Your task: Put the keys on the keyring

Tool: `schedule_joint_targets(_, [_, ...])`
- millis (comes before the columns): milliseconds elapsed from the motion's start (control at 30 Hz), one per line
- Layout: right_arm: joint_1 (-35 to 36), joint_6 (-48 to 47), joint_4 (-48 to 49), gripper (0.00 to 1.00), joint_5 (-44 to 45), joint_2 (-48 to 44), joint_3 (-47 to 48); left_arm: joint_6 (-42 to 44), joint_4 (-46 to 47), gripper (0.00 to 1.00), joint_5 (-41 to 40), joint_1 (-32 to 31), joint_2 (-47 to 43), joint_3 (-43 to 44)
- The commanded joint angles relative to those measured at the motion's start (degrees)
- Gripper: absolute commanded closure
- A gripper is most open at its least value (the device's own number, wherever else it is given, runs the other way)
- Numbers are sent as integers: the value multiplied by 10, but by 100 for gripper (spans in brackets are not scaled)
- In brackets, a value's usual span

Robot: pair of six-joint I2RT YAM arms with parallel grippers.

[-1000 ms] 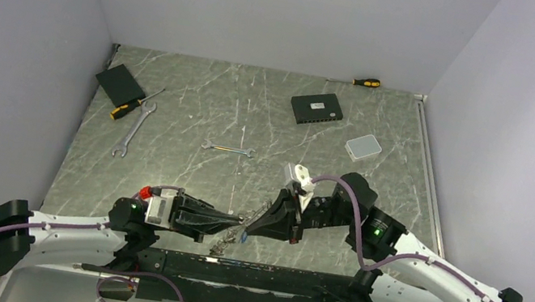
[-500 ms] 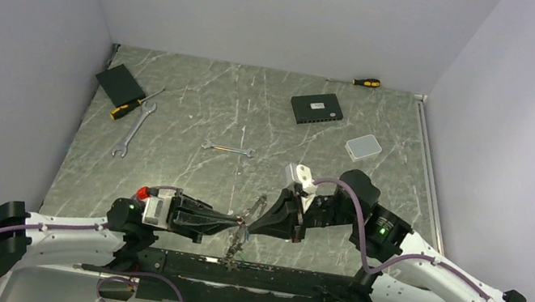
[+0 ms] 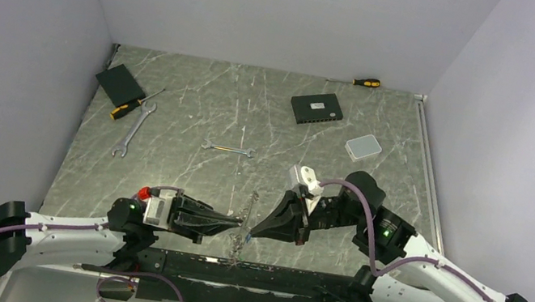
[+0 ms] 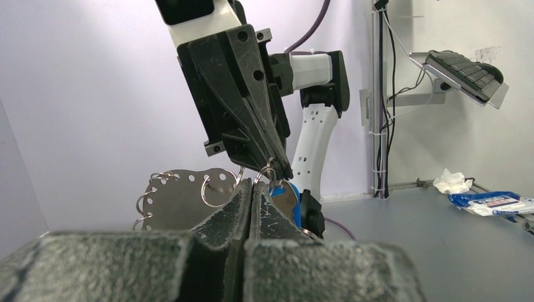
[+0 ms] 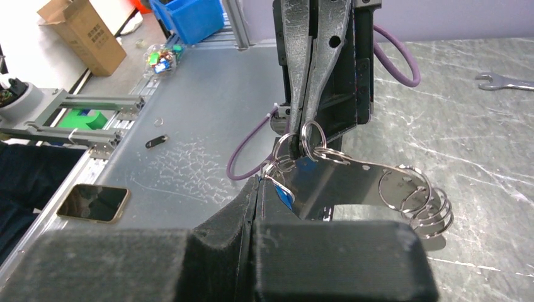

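Silver keyring (image 5: 368, 179), a flat perforated plate with split rings (image 5: 423, 204) threaded through its edge holes, hangs in the air between your two grippers, above the marble table (image 3: 198, 106). Your left gripper (image 3: 239, 225): fingers pressed together, pinching the plate's edge beside one ring, and the plate fans out just past its fingertips. Your right gripper (image 3: 253, 236): fingers closed too, tips almost nose to nose with the left's. Blue-tagged key (image 4: 291, 196) sits right at the right fingertips, on a small ring touching the plate's edge. It looks clamped there, though the exact bite is hidden from you. Whether that ring passes through a hole: cannot tell. Open-ended spanner (image 5: 504, 80) lies on the table well beyond the right hand, off to its left.
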Motion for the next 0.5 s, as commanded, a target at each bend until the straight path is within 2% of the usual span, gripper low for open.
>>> schedule_joint_targets(0, [3,5,31,100,-28,-14,25,4,14,100,-9,0,-1,3])
schedule_joint_targets(200, [3,4,28,100,-14,-17,27,10,4,100,-9,0,-6,1])
schedule_joint_targets(467, [2,-5,-16,100,140,-49,-16,20,-16,100,-12,0,-30,-9])
